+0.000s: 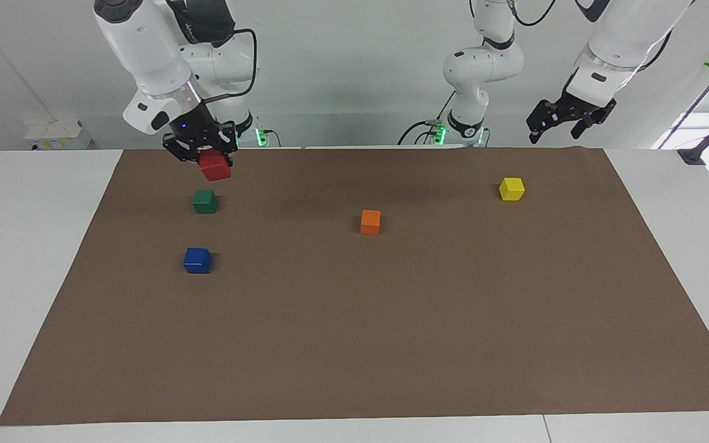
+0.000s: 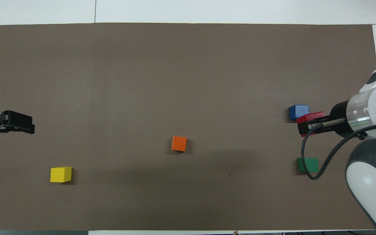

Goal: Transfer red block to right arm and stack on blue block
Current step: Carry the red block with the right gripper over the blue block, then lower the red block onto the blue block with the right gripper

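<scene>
The right gripper [image 1: 205,154] points down with its jaws closed on the red block [image 1: 215,166], which hangs tilted just below the fingertips, clear of the brown mat [image 1: 391,320] that covers the bench [image 1: 28,258]. In the facing view the red block is raised above the mat, over the strip at the robots' edge, and the green block [image 1: 205,201] sits on the mat just below the jaws in that view. In the overhead view the same jaws and red block [image 2: 309,118] overlap the edge of the blue block [image 2: 298,112], with the green block [image 2: 308,164] well apart from them, nearer the robots. The blue block [image 1: 197,260] rests flat on the mat, untouched, with nothing on top of it, at the right arm's end of the bench.

The left gripper [image 1: 560,123] hangs in the air at the left arm's end, its jaws spread wide and holding nothing. It is over the mat's left side; the yellow block [image 1: 511,188] lies on the mat below and apart from those jaws. In the overhead view the left gripper [image 2: 11,122] enters from the side edge, with the yellow block [image 2: 60,174] near it. The orange block [image 1: 370,221] sits alone mid-mat, between the two sets of jaws and well apart from both.
</scene>
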Robot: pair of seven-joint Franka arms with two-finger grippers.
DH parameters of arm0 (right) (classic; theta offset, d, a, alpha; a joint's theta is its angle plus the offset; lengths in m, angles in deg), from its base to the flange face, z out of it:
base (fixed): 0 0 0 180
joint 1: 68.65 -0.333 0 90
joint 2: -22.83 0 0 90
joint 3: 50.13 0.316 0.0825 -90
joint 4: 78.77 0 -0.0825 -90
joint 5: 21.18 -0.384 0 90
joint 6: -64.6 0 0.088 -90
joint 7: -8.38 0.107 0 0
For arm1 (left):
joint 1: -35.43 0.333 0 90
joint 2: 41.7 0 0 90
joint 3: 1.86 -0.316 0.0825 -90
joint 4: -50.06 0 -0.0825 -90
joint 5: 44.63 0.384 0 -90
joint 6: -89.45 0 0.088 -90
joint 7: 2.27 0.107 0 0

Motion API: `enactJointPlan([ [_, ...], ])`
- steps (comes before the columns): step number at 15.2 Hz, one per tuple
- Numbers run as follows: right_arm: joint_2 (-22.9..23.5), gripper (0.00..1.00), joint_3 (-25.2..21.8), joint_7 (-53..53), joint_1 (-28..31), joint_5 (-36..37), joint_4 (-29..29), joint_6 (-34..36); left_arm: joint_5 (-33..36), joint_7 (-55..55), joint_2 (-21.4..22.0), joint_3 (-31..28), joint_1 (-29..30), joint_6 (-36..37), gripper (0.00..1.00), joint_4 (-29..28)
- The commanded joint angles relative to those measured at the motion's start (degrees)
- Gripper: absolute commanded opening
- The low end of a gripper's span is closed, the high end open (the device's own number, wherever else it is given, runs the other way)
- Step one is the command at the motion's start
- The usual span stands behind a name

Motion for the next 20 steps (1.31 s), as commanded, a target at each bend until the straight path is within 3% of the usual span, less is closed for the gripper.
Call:
enactJointPlan([
  [1,-0.54,0.00,0.17,0.14,0.59,3.82,7.78,-9.46,1.39,0.67,-1.11,-3.70,-4.56,-0.03,1.00,1.88],
  [4,0.78,0.00,0.17,-0.21,1.29,4.79,14.03,-20.19,0.60,0.76,-4.09,-4.41,-4.30,1.36,1.00,3.37],
  [7,3.50,0.00,0.17,-1.09,3.49,6.63,17.73,-29.08,0.86,0.58,-3.48,-1.34,-4.30,2.69,1.00,3.37],
  [10,7.27,0.00,0.17,0.05,6.47,6.64,17.74,-32.87,0.94,0.67,-5.15,-2.29,-3.15,3.56,1.00,5.73],
  [15,12.46,0.00,0.09,1.89,7.63,6.64,17.74,-40.60,0.86,0.58,-4.28,-1.42,-3.24,5.94,1.00,6.10],
  [20,14.23,0.00,0.17,3.57,7.62,6.64,17.74,-42.20,0.86,0.41,-3.92,-1.33,-3.15,5.06,1.00,5.92],
])
